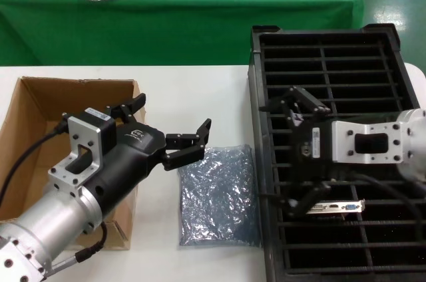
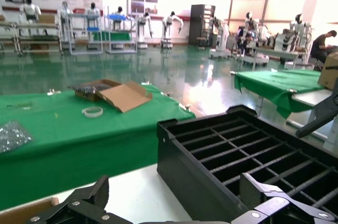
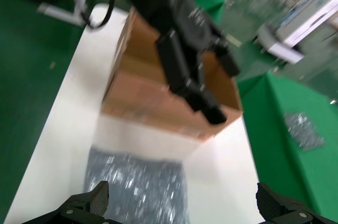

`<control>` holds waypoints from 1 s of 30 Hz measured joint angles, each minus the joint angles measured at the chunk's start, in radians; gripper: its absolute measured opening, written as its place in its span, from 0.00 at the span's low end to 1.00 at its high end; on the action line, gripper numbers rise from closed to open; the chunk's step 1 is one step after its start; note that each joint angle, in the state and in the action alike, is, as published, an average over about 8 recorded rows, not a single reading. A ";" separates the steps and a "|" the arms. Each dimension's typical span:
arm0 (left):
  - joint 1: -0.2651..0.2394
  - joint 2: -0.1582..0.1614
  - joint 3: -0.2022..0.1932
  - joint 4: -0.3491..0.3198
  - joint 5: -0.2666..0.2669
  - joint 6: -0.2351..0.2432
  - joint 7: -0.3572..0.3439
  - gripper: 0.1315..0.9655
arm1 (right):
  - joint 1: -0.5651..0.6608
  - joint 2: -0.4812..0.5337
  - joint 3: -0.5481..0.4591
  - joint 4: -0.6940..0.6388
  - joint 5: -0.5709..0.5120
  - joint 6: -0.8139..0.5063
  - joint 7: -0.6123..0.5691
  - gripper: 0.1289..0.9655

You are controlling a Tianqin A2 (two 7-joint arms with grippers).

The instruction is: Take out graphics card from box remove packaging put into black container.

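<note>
The thin dark graphics card (image 1: 335,207), silver bracket showing, lies in the ribbed black container (image 1: 393,52) at lower right, under the right gripper (image 1: 297,155), its fingers spread empty. The crinkly, speckled packaging (image 1: 219,195) lies flat at centre on the white table (image 1: 193,96). The left gripper (image 1: 172,126) hovers splayed beside the corrugated cardboard box (image 1: 26,112) at left.

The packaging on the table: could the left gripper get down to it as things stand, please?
Probably yes: the left gripper is open, just beside the packaging, which lies flat on the table with nothing on top.
</note>
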State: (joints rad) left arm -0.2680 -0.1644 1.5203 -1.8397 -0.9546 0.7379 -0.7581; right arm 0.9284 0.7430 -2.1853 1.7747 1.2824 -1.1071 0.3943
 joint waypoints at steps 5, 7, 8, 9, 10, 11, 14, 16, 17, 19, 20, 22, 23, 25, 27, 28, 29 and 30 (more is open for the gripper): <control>0.024 -0.012 0.007 0.021 -0.074 -0.065 0.067 0.87 | -0.082 -0.039 0.051 -0.015 0.046 0.097 -0.035 1.00; 0.033 -0.017 0.010 0.029 -0.103 -0.090 0.093 0.90 | -0.113 -0.054 0.072 -0.021 0.063 0.135 -0.048 1.00; 0.038 -0.019 0.011 0.034 -0.118 -0.103 0.106 0.92 | -0.130 -0.062 0.082 -0.024 0.072 0.155 -0.055 1.00; 0.042 -0.021 0.013 0.038 -0.133 -0.116 0.120 0.94 | -0.146 -0.070 0.092 -0.028 0.082 0.174 -0.062 1.00; 0.047 -0.024 0.014 0.042 -0.148 -0.129 0.133 0.94 | -0.163 -0.078 0.102 -0.031 0.091 0.193 -0.069 1.00; 0.052 -0.026 0.015 0.046 -0.163 -0.142 0.146 0.95 | -0.180 -0.085 0.113 -0.034 0.100 0.213 -0.076 1.00; 0.066 -0.033 0.020 0.059 -0.207 -0.181 0.186 0.97 | -0.228 -0.109 0.144 -0.043 0.127 0.271 -0.097 1.00; 0.075 -0.038 0.022 0.067 -0.237 -0.207 0.212 0.98 | -0.261 -0.124 0.164 -0.049 0.145 0.310 -0.111 1.00; 0.080 -0.040 0.024 0.071 -0.252 -0.220 0.226 0.99 | -0.277 -0.132 0.175 -0.052 0.154 0.330 -0.118 1.00; 0.089 -0.045 0.027 0.080 -0.282 -0.246 0.253 1.00 | -0.310 -0.148 0.195 -0.058 0.173 0.370 -0.132 1.00; 0.094 -0.048 0.028 0.084 -0.297 -0.259 0.266 1.00 | -0.326 -0.156 0.206 -0.061 0.182 0.389 -0.139 1.00; 0.104 -0.052 0.031 0.093 -0.327 -0.285 0.293 1.00 | -0.359 -0.171 0.226 -0.068 0.200 0.428 -0.153 1.00; 0.108 -0.055 0.032 0.097 -0.341 -0.298 0.306 1.00 | -0.376 -0.179 0.237 -0.071 0.209 0.448 -0.159 1.00; 0.118 -0.059 0.035 0.105 -0.370 -0.323 0.332 1.00 | -0.408 -0.195 0.257 -0.077 0.227 0.486 -0.173 1.00; 0.127 -0.064 0.038 0.114 -0.400 -0.349 0.359 1.00 | -0.441 -0.210 0.278 -0.083 0.245 0.525 -0.187 1.00; 0.132 -0.067 0.039 0.118 -0.415 -0.362 0.372 1.00 | -0.457 -0.218 0.288 -0.086 0.255 0.545 -0.194 1.00; 0.137 -0.069 0.041 0.122 -0.430 -0.376 0.386 1.00 | -0.474 -0.226 0.299 -0.089 0.264 0.565 -0.201 1.00; 0.142 -0.072 0.042 0.126 -0.446 -0.389 0.399 1.00 | -0.491 -0.234 0.309 -0.092 0.273 0.584 -0.208 1.00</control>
State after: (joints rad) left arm -0.1264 -0.2359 1.5624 -1.7132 -1.4002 0.3490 -0.3587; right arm 0.4377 0.5092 -1.8764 1.6825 1.5556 -0.5227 0.1864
